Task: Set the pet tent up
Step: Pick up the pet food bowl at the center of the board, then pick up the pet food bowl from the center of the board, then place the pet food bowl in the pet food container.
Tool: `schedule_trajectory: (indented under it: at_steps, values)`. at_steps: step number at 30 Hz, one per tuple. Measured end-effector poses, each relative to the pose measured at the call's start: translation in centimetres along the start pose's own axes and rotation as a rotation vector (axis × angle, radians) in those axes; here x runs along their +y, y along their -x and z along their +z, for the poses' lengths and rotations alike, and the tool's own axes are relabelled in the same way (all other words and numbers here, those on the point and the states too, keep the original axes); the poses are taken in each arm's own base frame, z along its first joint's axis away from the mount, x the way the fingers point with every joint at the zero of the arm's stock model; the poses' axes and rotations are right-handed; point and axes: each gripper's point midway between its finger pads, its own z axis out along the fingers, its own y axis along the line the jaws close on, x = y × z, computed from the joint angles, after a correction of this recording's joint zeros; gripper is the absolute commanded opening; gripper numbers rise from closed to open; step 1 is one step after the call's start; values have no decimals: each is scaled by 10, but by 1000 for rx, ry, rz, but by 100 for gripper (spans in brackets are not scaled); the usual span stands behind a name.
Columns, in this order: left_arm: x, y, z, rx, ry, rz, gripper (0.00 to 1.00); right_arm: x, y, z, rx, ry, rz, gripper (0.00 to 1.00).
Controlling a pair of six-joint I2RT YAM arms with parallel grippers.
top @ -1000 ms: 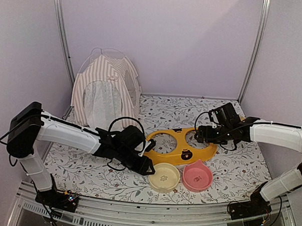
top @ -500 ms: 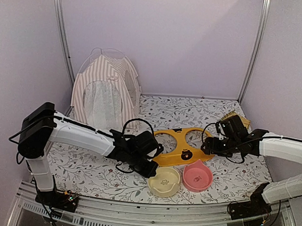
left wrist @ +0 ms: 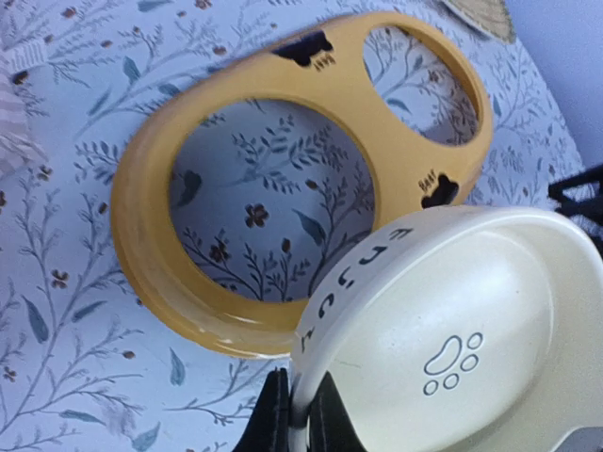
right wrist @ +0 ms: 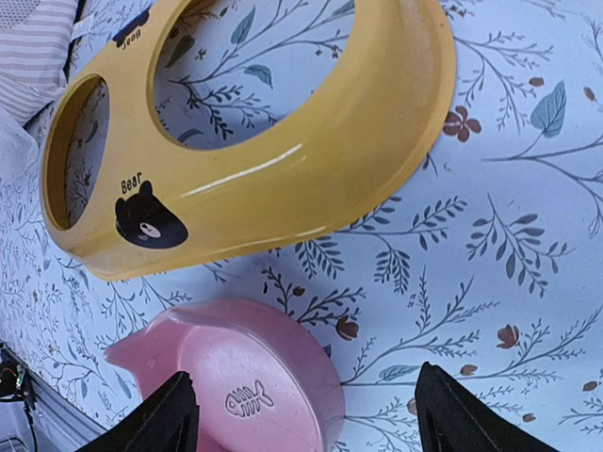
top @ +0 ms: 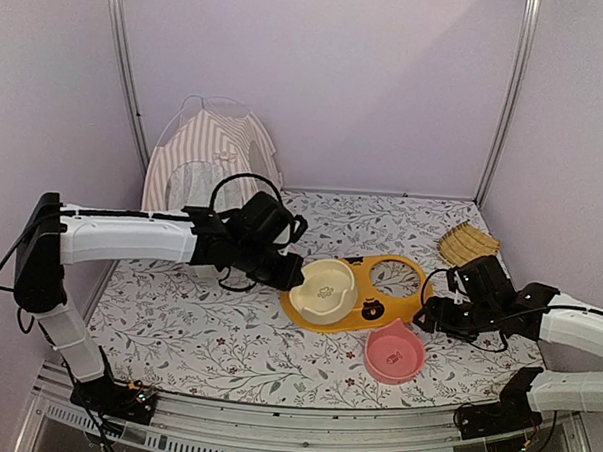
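Note:
The pet tent [top: 212, 167], striped pink and white with mesh panels, stands upright at the back left; a strip of its fabric [right wrist: 28, 47] shows in the right wrist view. My left gripper [top: 297, 283] [left wrist: 300, 419] is shut on the rim of a cream bowl [top: 324, 290] [left wrist: 452, 339], which hangs tilted over the left hole of the yellow bowl stand [top: 383, 305] [left wrist: 151, 217]. My right gripper [top: 433, 317] [right wrist: 306, 377] is open just above the right edge of the pink bowl [top: 393, 352] [right wrist: 236, 377], holding nothing.
The yellow stand [right wrist: 311, 169] lies in the middle of the floral table cover, between the two grippers. A tan woven mat [top: 468, 243] [left wrist: 480, 11] leans at the back right. Metal frame posts and lilac walls close in the sides and back.
The left gripper shut on the cream bowl, then lifted it from the front of the table to over the stand. The right arm drew back and down toward the pink bowl.

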Motion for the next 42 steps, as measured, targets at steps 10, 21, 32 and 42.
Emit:
schedule_trajectory:
  at_steps: [10, 21, 32, 42]
  values:
    - [64, 112, 0, -192, 167, -20, 0, -3, -56, 14, 163, -47, -19, 70]
    - [90, 74, 67, -12, 214, 19, 0, -8, -69, 24, 199, -99, -6, 2]
    - [83, 72, 70, -12, 201, 39, 0, 2, -48, 9, 154, -119, -27, 0]
    - [68, 57, 88, 30, 201, 87, 0, 24, 52, -26, -85, -89, 2, 0]
